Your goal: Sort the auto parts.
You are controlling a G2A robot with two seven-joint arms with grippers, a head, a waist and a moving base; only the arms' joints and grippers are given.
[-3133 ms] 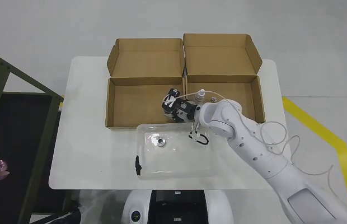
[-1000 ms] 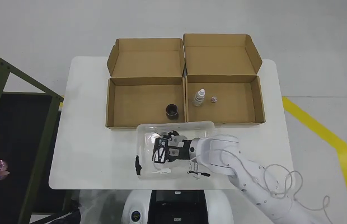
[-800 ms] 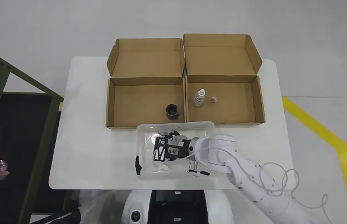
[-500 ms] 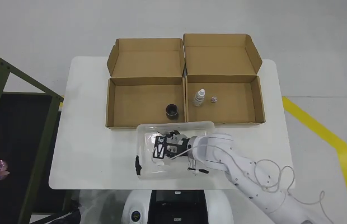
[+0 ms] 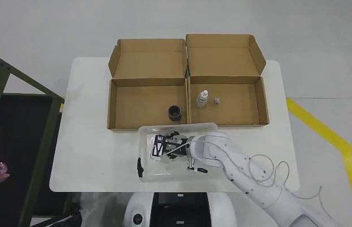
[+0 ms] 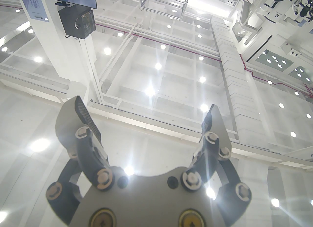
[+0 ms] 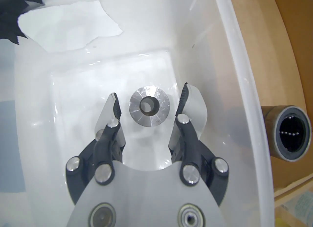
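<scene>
I'm working over the white table (image 5: 85, 142), where two open cardboard boxes sit side by side at the far edge: the left box (image 5: 136, 105) holds a dark cylindrical bearing (image 5: 175, 112), and the right box (image 5: 238, 105) holds a small white bottle (image 5: 202, 99). Nearer to me is the clear plastic bin (image 5: 150, 173), and my right gripper (image 7: 149, 102) is down inside it, fingers spread with nothing between the pads. The left gripper (image 6: 144, 110) is likewise released and empty, pointing up at the ceiling. The piece I'm after is a flat metal disc (image 7: 159, 115) with a centre bore, lying face-up on the bin floor directly between the right fingers, a gap showing on both sides. I judge it solid machined metal: rigid, dense for its size, nothing to crush, but smooth and low. That makes the rim the only sensible hold, pinched across its full width so that the ribbed pads bite on opposite edges. My worry is the slick plastic underneath, since an off-centre squeeze could skate the disc sideways or flip it, so I'd want the tips right at the floor before closing.
</scene>
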